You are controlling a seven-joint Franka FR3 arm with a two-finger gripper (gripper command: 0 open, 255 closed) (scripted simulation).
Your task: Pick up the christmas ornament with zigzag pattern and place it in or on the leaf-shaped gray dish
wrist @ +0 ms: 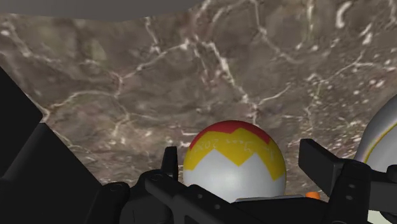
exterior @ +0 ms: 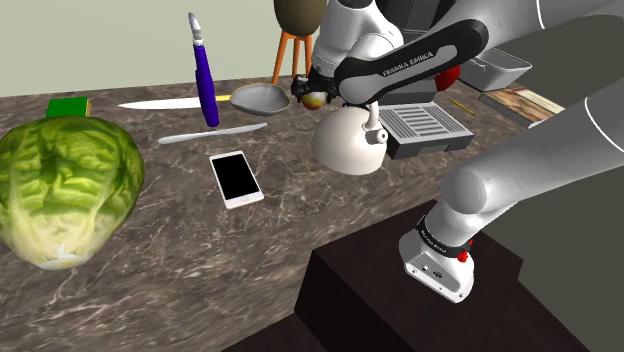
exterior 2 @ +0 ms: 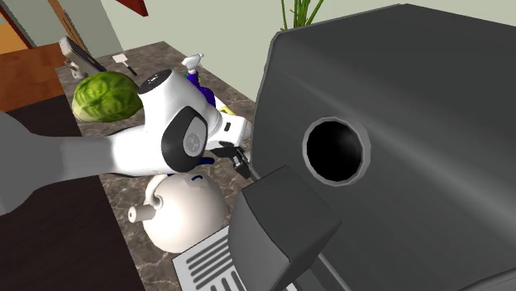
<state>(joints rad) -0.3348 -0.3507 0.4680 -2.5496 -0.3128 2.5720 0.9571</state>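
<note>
The ornament (wrist: 234, 167) is a ball with a red top, a yellow zigzag band and a white lower half, resting on the marble counter. My gripper (wrist: 245, 168) is open and low around it, one finger on each side, neither touching. In the shoulder view the ornament (exterior: 314, 99) peeks out under the black hand (exterior: 322, 88), just to the right of the leaf-shaped gray dish (exterior: 262, 97), which lies bare on the counter. The second exterior view has the gripper (exterior 2: 236, 159) pointing down beside a big dark appliance.
A white teapot (exterior: 350, 142) stands close in front of the gripper; a grey ribbed rack (exterior: 428, 128) lies to its right. A purple spray bottle (exterior: 205, 72), two knives, a white phone (exterior: 236, 179) and a large cabbage (exterior: 62, 188) lie to the shoulder view's left.
</note>
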